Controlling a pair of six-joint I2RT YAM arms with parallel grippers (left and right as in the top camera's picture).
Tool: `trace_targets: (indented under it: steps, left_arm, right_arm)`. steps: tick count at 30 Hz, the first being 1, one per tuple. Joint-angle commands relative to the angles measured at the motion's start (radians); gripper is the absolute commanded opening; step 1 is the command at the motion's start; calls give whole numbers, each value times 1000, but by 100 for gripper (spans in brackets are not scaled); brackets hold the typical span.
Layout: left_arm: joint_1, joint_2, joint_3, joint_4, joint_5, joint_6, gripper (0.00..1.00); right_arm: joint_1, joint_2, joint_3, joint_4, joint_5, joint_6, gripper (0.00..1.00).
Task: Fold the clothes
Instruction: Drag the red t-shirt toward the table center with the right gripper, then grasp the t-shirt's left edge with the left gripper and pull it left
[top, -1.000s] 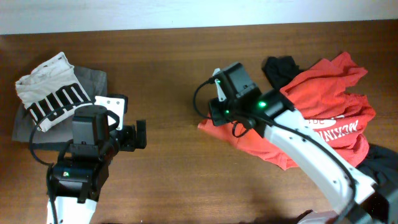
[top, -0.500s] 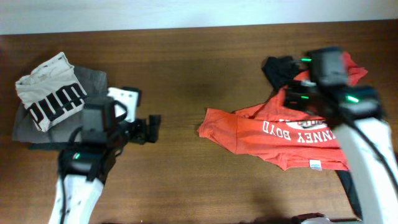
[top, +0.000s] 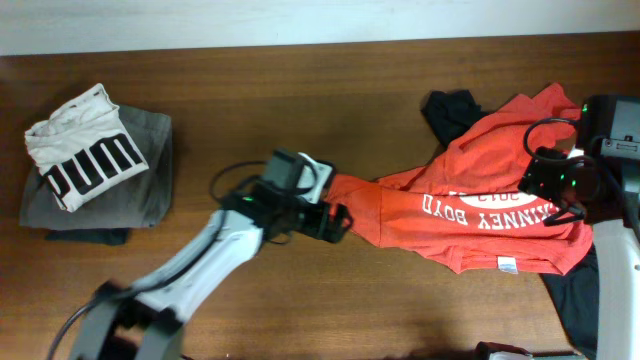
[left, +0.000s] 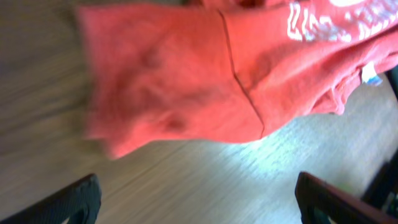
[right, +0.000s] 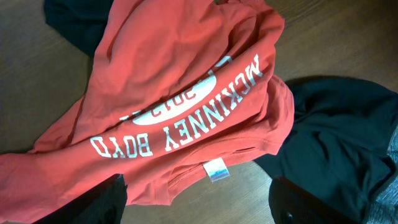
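The left claw (top: 338, 222) stands wide apart, holding nothing, right at the left sleeve end of the orange-red T-shirt (top: 470, 215). The sleeve lies just ahead of its tips, flat on the surface (top: 300, 100). The shirt's long axis runs left to right, away from this claw. The right claw (top: 548, 185), also apart and empty, hovers over the far end by the lettering. No container shows; the white PUMA shirt (top: 85, 155) rests on a grey garment (top: 150, 190), well apart.
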Motion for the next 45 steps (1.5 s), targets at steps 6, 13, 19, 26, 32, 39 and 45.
trace_targets:
  steps: [6,13,19,26,32,39,45]
  left_arm:
    - [-149,195,17,245,33,-212,96]
    - [-221,281,17,364,25,-212,81]
    - [-248,296,17,364,24,-212,75]
    - [-248,296,17,365,-85,-211,11]
    - [-206,254,46,315,-109,-179,1]
    - [-94,-18,248,-33,-115,15,0]
    - [31,-220,318,-315,-430,98,1]
  right_arm:
    - [-6,1,7,-2,6,-5,78]
    - [-6,1,7,-3,6,-5,78]
    - [-6,1,7,-3,6,-5,78]
    - [-6,1,7,-8,6,-6,78]
    - [-6,1,7,-11,9,-21,78]
    - [-6,1,7,-9,10,-21,78]
    - [-6,3,7,-8,9,-21,78]
